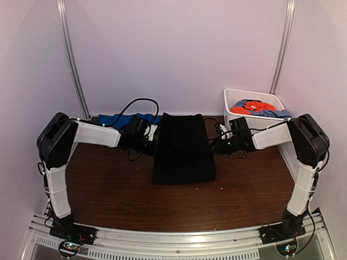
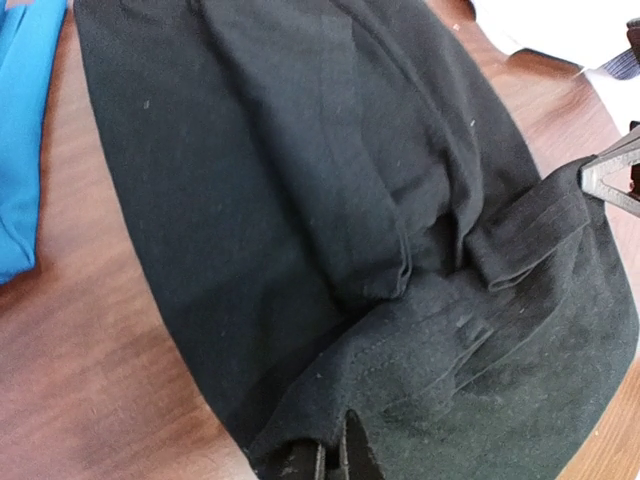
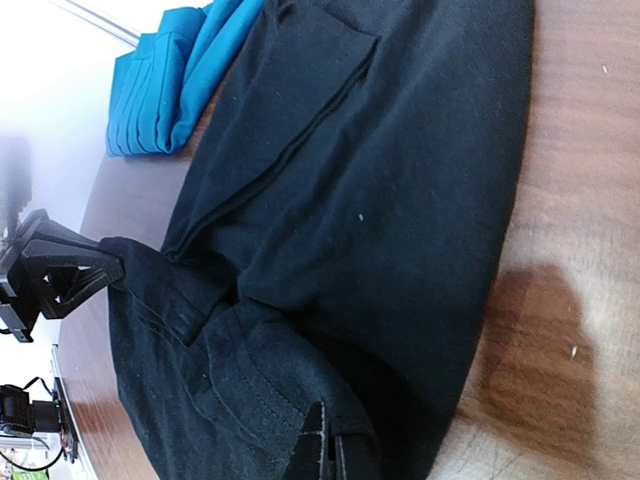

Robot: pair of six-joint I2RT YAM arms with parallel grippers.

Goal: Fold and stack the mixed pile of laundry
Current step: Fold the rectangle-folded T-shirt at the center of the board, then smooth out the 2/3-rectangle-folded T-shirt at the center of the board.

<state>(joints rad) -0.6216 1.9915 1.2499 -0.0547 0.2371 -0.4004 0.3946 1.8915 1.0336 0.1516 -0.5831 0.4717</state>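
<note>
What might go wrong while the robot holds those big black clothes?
The left gripper and right gripper pinch opposite edges of the soft black cloth garment; uneven lifting may skew the fold. Thin pinches might slip. The folded royal-blue garment lies close and could get nudged.

Left arm (image 1: pixel 97 135): white moulded link shells, with a bulky rounded black elbow housing (image 1: pixel 54 142). Right arm (image 1: pixel 271 135): same build, white shells and a matching black housing (image 1: pixel 310 140). A thin black cable loop (image 1: pixel 135 102) rises from the left wrist section; further black cabling runs along both white upper links. Each arm sits on a black base block (image 1: pixel 70 233). Left gripper (image 2: pixel 330 462): matt black plastic fingers with narrow tips. Right gripper (image 3: pixel 325 455): identical black fingers. From the right wrist camera, the left gripper's black finger frame (image 3: pixel 60 272) shows open triangular cut-outs.
</note>
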